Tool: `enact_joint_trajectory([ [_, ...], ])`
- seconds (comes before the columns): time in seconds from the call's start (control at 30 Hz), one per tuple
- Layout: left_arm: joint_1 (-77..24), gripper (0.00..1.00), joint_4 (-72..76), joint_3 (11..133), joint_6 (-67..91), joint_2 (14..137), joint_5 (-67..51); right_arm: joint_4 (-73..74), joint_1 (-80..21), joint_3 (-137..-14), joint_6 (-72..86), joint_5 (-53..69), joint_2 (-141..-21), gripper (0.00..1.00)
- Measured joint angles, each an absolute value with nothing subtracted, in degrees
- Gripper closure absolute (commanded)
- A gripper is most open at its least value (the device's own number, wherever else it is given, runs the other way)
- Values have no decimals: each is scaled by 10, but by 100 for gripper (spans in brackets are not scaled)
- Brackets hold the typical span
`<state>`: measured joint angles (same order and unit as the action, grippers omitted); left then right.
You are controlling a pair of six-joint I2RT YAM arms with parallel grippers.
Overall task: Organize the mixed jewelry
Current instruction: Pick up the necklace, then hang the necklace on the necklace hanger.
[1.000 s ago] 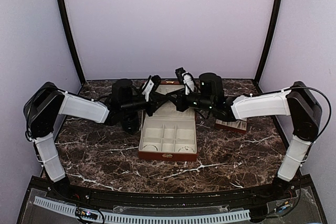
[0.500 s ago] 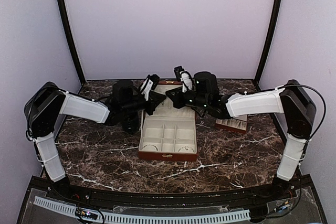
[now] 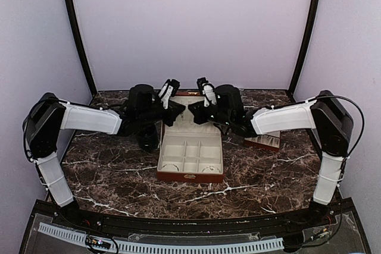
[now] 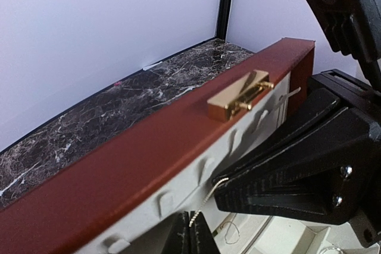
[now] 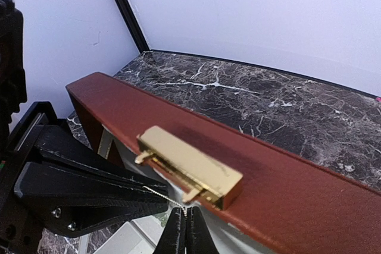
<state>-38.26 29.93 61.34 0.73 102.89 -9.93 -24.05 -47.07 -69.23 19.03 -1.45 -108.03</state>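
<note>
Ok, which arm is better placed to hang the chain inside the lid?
Left, probably: left gripper pinches the chain just under the tabs lining the lid, while the right gripper, also pinching it, sits below the clasp.

Both arms stretch forward with elbows flared outward, white forearms angling inward so the wrists nearly meet at the centre. The left end effector (image 3: 178,109) and right end effector (image 3: 193,106) point at each other, tips close together. In each wrist view, the left fingers (image 4: 178,242) and right fingers (image 5: 174,239) are pressed together, with no gap between them.
</note>
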Motion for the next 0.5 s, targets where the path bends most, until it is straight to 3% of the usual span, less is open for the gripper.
enact_joint_trajectory([
  [0.5,-383,100,234,663,51,1029,-90,-210,-475,-727,203,-74,-1081,100],
])
